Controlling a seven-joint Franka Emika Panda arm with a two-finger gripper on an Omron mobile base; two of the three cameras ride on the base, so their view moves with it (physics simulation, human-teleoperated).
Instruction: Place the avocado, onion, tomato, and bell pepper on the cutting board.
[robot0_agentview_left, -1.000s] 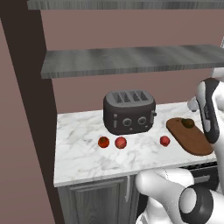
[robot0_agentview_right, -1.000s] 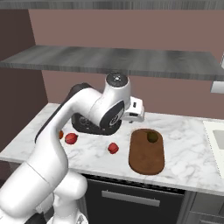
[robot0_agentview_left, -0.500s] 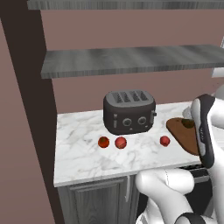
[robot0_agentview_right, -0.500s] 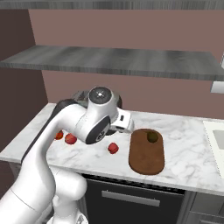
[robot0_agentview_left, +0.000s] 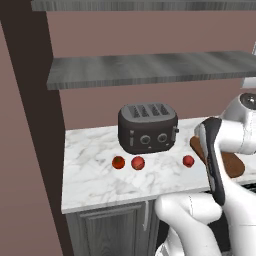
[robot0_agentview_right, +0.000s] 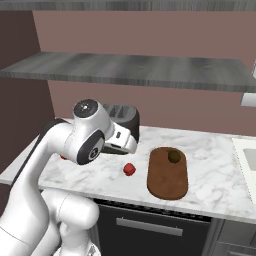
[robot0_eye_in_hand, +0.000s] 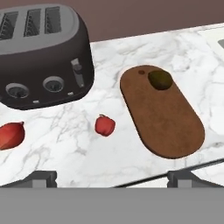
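Note:
The dark olive avocado (robot0_eye_in_hand: 160, 80) lies on the far end of the reddish-brown cutting board (robot0_eye_in_hand: 170, 122), also seen as avocado (robot0_agentview_right: 174, 156) on board (robot0_agentview_right: 167, 175). A small red fruit with a notched top (robot0_eye_in_hand: 105, 125) sits on the marble left of the board; I cannot tell if it is the tomato or the bell pepper. An orange-red pointed one (robot0_eye_in_hand: 11, 134) lies in front of the toaster. From the left I see three red balls in a row (robot0_agentview_left: 118, 162), (robot0_agentview_left: 138, 163), (robot0_agentview_left: 188, 161). My gripper (robot0_eye_in_hand: 112, 177) hovers open above the counter's front edge, holding nothing.
A dark four-slot toaster (robot0_eye_in_hand: 41, 57) stands at the back left of the marble counter (robot0_eye_in_hand: 65, 153). A grey shelf (robot0_agentview_right: 125, 70) runs overhead. My own forearm (robot0_agentview_left: 215, 160) covers part of the board from the left.
The arm has swung left and lowered, away from above the cutting board toward the red fruit. The avocado stays on the board.

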